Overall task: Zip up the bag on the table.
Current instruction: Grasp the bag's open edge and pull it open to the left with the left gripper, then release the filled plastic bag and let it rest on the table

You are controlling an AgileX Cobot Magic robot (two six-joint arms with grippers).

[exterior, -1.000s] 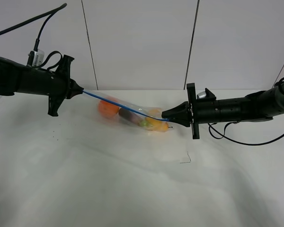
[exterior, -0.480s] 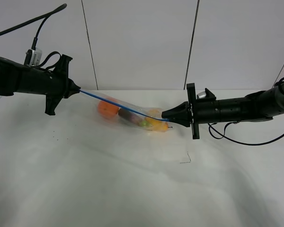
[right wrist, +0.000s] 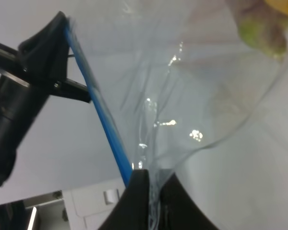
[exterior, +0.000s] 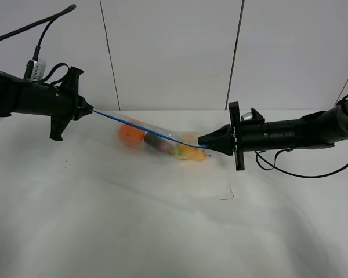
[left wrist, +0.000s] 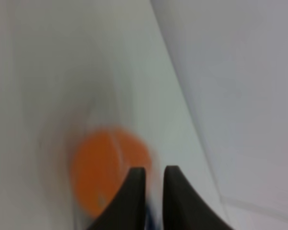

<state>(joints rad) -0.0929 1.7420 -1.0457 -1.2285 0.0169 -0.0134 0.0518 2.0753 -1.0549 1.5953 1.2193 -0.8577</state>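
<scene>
The left fingers (exterior: 87, 109) sit at the raised end of the blue strip (exterior: 140, 125), which runs taut and slanting down to the right fingers (exterior: 211, 139). Below the strip hangs the bag (exterior: 162, 142). Its fruit-filled belly, orange (exterior: 131, 134) leftmost, rests on the worktop (exterior: 162, 231) between the two arms, towards the wall.

The step in hand looks like the end of the sealing run: one side anchors the strip while the other has reached its far end. The next move probably calls for letting go gently so the bag settles without tipping, but only if the seal is closed.

The high view alone shows both arms and the whole bag. The blurred left wrist view shows the left fingers with only a slit between them, a trace of blue in it and the orange behind, so they appear clamped on the strip. The right wrist view shows the right fingers pressed together on plastic and strip. No view shows whether the strip is sealed along its length.
</scene>
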